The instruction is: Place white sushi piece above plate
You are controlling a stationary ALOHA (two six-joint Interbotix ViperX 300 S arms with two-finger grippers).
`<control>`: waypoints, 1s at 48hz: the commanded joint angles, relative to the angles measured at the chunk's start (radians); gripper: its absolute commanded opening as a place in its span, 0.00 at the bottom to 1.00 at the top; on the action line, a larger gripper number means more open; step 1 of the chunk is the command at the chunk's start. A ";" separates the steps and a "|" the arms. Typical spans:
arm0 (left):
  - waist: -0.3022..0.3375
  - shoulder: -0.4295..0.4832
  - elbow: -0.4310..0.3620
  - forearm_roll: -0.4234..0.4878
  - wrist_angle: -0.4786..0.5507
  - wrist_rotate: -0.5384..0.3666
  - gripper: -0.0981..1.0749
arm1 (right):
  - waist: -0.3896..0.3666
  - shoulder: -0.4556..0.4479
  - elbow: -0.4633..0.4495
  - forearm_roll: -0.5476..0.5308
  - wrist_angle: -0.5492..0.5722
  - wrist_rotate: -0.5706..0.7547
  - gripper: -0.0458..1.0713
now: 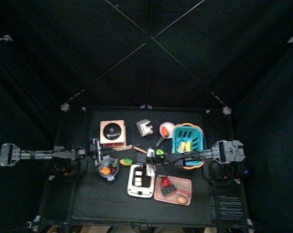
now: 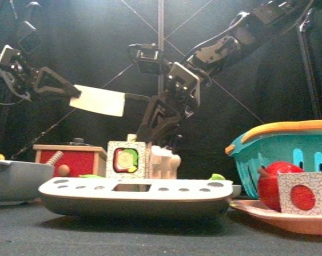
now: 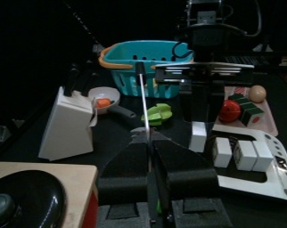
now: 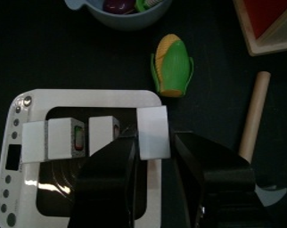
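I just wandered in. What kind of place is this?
Probably a robot test pen: black curtains close off a small table of toy food, such as corn, worked by two arms.

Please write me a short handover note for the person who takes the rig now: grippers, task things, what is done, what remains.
Left gripper: partly closed, holding the toy knife, resting at the table's left side.
Right gripper: reaching across to the white tray, jaws closed on the white sushi piece at the tray's edge.
Plate: front right of the table, beside the tray.
Done: the piece looks grasped.
Left: lift it, carry it towards the plate, set it down above the plate, release.
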 commanded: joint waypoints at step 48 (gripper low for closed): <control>-0.002 0.003 -0.005 -0.012 0.005 -0.005 0.37 | 0.006 -0.350 0.313 0.307 -0.117 0.241 0.53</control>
